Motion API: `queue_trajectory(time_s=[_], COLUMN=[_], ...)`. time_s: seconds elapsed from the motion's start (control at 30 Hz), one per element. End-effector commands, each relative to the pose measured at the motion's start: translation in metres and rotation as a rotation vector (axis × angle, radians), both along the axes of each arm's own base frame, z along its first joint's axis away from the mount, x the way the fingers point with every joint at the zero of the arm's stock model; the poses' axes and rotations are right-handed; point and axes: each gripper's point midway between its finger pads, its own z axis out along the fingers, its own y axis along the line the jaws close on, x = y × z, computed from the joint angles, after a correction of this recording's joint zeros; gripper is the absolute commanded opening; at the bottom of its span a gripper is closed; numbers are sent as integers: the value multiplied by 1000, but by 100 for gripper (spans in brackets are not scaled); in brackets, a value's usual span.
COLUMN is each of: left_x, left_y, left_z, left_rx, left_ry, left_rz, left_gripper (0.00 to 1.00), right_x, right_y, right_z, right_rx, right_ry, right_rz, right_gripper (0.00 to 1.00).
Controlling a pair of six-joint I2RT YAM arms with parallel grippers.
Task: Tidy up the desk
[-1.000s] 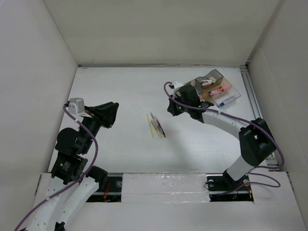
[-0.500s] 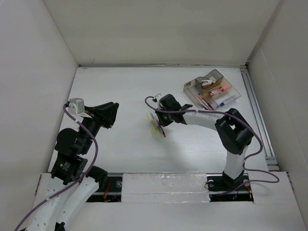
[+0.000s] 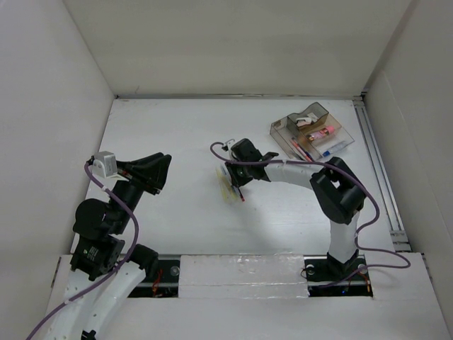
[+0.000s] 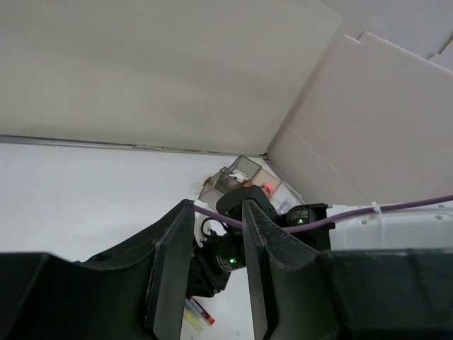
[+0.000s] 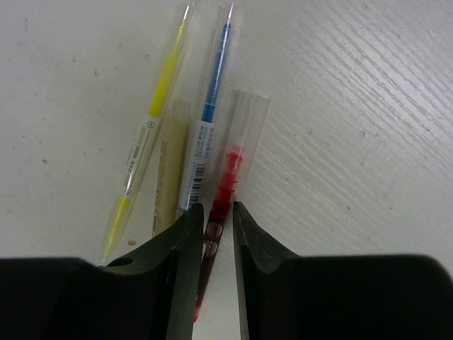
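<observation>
Red pen (image 5: 225,177) lies lengthwise between right jaws.

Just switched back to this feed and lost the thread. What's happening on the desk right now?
The right gripper is down in the middle of the desk, its open jaws standing on either side of the red pen, not visibly clamped. A yellow pen and a blue pen lie right beside it. The left gripper hangs open and empty over the left side. The clear tray at the far right already holds a few items.
</observation>
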Motion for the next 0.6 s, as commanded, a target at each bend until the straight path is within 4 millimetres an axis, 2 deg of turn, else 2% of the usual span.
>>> queue_trajectory(time_s=[0.0,0.07,0.17,0.27,0.3,0.37,0.4,0.5,0.53,0.57], left_x=[1,1,0,0,-1,-1,-2,-4,-5,-4], left_y=[-1,-1,-1,-2,-1,-3,-3,-5,-5,-6], left_z=[8,7,9,8,10,9,9,12,12,13], left_rx=[2,5,3,3,0,1,0,-6,-5,-4], left_ry=[-41,-38,-44,-43,-47,-44,-46,-54,-58,-59], left_rz=[-2,-3,-4,-7,-9,-16,-20,-34,-38,-41], left_gripper=[29,29,29,29,29,30,30,30,30,30], right_x=[9,11,13,20,21,22,25,41,49,65], right_y=[9,5,3,-5,-7,-11,-10,-31,-36,-55], right_z=[5,-2,-1,-1,1,5,20,44,67,78], right_rx=[12,-21,-23,-54,-57,-63,-40,-6,40,63], right_ry=[-12,-9,-20,-56,-62,-83,-114,-164,-203,-216], right_rz=[-9,-31,-42,-83,-87,-99,-104,-154,-169,-213], right_gripper=[29,28,28,15,7,3,1,0,0,0])
